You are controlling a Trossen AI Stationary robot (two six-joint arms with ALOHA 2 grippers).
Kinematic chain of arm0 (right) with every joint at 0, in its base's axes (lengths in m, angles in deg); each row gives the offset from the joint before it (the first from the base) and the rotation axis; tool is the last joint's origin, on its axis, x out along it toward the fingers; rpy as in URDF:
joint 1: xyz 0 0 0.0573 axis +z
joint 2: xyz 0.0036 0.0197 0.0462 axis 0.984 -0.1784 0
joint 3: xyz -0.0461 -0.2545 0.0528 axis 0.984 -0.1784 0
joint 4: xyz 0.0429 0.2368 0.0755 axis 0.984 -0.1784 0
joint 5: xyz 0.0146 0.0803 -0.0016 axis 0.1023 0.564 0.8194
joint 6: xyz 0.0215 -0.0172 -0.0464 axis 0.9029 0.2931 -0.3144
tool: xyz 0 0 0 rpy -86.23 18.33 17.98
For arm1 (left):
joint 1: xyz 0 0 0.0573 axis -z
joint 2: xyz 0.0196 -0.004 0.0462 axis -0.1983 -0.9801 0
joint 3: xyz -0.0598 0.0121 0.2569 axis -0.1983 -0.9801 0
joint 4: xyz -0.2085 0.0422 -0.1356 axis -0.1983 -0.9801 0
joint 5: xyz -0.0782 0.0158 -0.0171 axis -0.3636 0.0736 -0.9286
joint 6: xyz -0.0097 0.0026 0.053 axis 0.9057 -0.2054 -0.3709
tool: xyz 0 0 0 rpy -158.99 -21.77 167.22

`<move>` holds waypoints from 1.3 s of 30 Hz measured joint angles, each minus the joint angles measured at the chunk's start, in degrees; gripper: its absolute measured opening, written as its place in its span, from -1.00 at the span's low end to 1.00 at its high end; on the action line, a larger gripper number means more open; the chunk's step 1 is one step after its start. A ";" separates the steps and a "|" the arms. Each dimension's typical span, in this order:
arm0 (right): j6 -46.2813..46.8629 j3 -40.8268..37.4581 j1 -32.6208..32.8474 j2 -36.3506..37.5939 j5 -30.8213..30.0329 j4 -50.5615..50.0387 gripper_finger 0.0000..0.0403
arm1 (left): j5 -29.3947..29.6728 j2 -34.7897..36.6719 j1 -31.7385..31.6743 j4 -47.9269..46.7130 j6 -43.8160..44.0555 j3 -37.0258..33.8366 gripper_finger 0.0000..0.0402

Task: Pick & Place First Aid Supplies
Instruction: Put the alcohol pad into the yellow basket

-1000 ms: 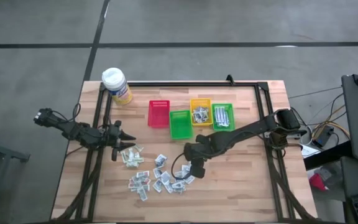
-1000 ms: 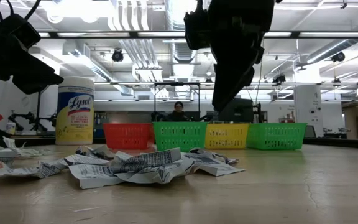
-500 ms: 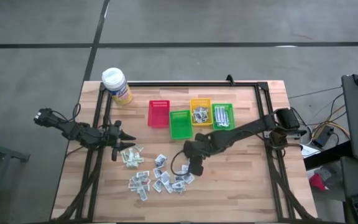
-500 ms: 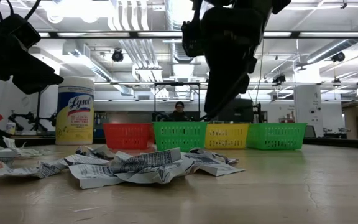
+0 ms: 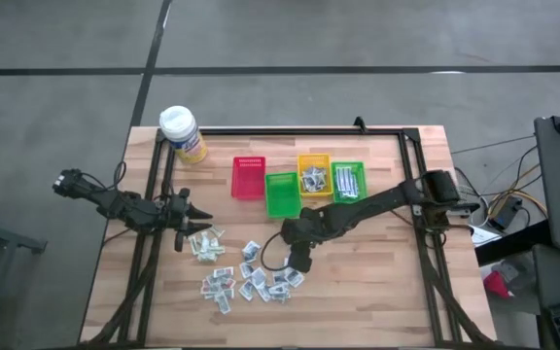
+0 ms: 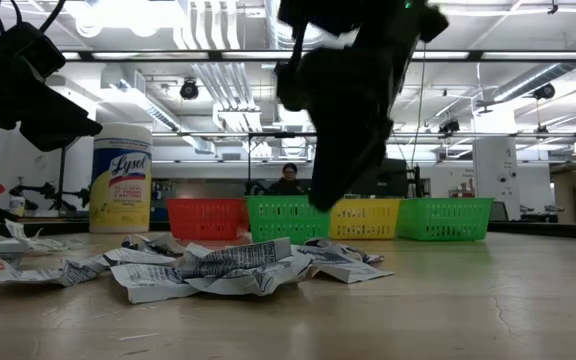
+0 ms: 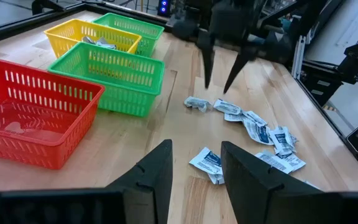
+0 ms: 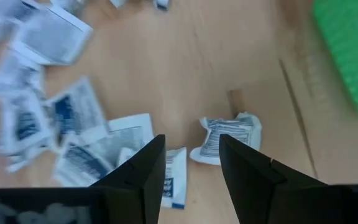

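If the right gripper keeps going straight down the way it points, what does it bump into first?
Probably the crumpled packet lying just ahead of the open right gripper, apart from the scattered packets; depth is hard to judge, so it might meet bare table beside it.

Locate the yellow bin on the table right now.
In the high view, the yellow bin sits at the table's far side, right of centre, between the two green bins, with packets inside it.

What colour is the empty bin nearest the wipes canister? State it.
Red. The bin shows best in the left wrist view, with an open lattice wall.
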 joint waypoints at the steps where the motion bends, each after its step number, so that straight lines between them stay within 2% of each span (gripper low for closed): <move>1: -0.09 0.48 0.00 -0.99 0.01 -0.43 -0.25 | -0.02 0.00 -0.02 0.01 0.00 0.00 -0.35; 6: 0.00 2.83 -0.35 -4.15 -0.01 -1.18 -0.27 | -0.02 0.00 0.00 -0.01 0.00 0.00 -0.35; 16: 0.27 3.38 -0.39 -4.08 -0.01 -4.64 -0.36 | -0.02 -0.02 -0.01 -0.01 -0.19 0.00 -0.35; 39: 4.68 2.03 -0.37 -4.14 -2.05 -2.68 -0.41 | -0.02 -0.04 -0.01 0.04 -1.36 0.00 -0.35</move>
